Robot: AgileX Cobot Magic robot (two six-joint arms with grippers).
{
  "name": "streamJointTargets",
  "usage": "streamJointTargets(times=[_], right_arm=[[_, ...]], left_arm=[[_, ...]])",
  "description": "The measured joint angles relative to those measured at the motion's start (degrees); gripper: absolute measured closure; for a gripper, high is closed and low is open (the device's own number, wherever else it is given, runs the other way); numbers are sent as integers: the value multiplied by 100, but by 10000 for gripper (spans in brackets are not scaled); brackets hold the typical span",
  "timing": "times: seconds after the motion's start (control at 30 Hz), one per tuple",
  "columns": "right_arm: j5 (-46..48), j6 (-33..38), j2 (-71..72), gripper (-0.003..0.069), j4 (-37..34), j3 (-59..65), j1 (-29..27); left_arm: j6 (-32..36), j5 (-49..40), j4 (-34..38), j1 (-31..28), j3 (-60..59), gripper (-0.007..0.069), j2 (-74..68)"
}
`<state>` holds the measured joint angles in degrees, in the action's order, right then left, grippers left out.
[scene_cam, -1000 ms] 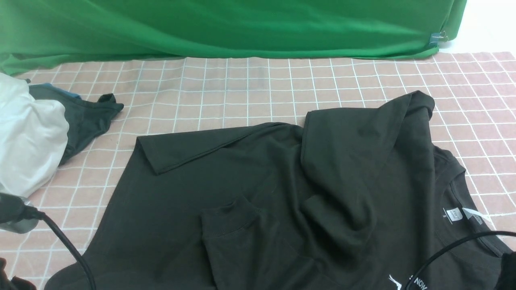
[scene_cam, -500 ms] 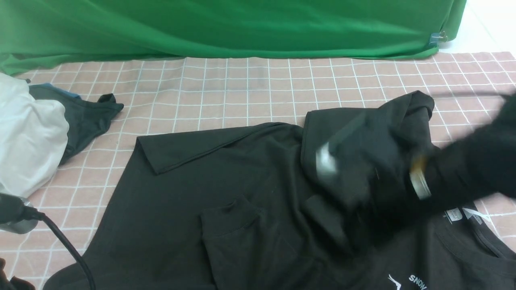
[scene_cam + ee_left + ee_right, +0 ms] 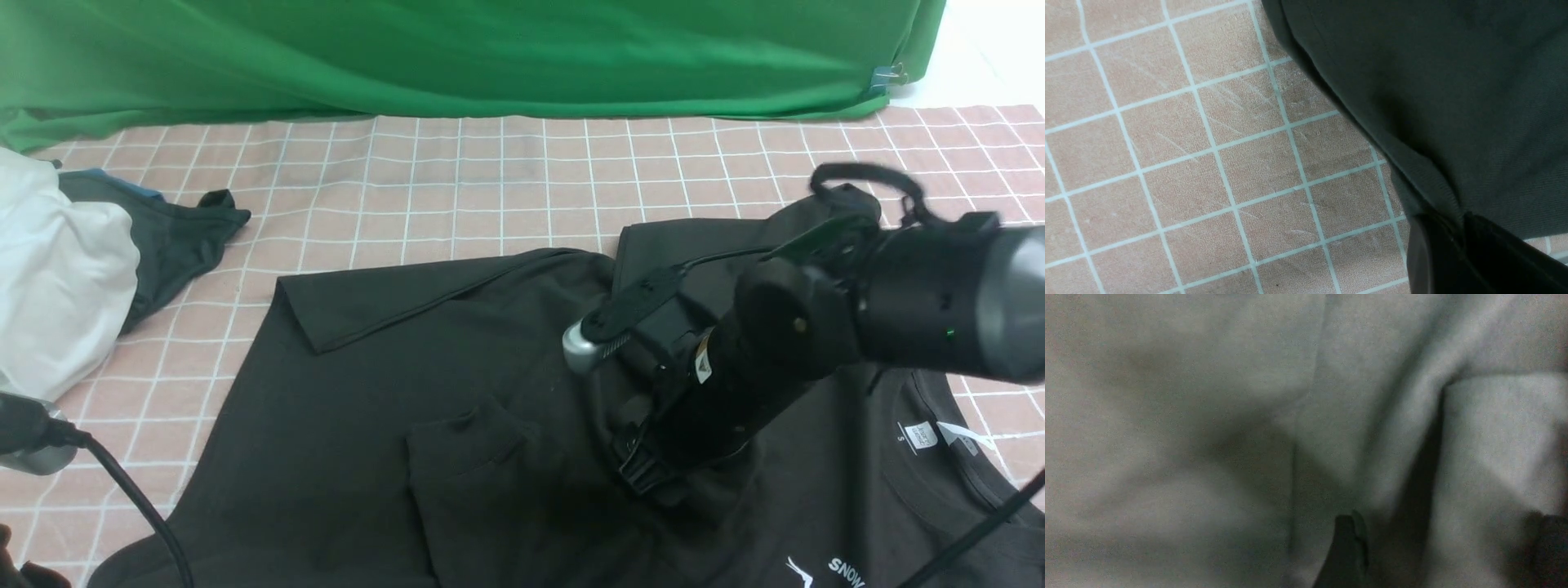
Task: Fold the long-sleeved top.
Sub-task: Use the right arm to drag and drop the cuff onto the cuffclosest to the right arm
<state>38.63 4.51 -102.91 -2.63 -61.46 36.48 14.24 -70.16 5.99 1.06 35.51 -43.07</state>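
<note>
Mostly flat on the pink checked cloth (image 3: 490, 180), the black long-sleeved top (image 3: 343, 425) lies lengthwise left to right. Its neck, with the white label (image 3: 918, 434), is at the near right, and one cuff (image 3: 465, 445) is folded onto the body. The right arm (image 3: 922, 302) reaches in from the right, with the right gripper (image 3: 653, 482) tipped down onto the top's middle, fingers spread wide. The left gripper (image 3: 1457, 249) pinches the top's edge.

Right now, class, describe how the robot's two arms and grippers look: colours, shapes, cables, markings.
Right arm: thick black cylinders, grey end cap, silver knob, small triangular sticker, green light, looped black cable. Right gripper: dark flat fingers. Left gripper: dark fingers. Left arm: mostly unseen, trailing cable.
</note>
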Motion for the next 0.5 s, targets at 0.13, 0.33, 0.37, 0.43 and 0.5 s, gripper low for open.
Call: streamJointTargets(times=[0.13, 0.33, 0.37, 0.43, 0.5], right_arm=[[-43, 26, -64, 241, 488, 0, 10], [136, 76, 9, 590, 614, -221, 10], [175, 76, 48, 593, 614, -274, 10], [224, 76, 97, 595, 590, -379, 12], [427, 106, 280, 598, 330, -706, 17]], left_arm=[[0, -5, 6, 0, 0, 574, 0], [28, -5, 6, 0, 0, 574, 0], [28, -5, 6, 0, 0, 574, 0], [28, -5, 6, 0, 0, 574, 0], [28, -5, 6, 0, 0, 574, 0]])
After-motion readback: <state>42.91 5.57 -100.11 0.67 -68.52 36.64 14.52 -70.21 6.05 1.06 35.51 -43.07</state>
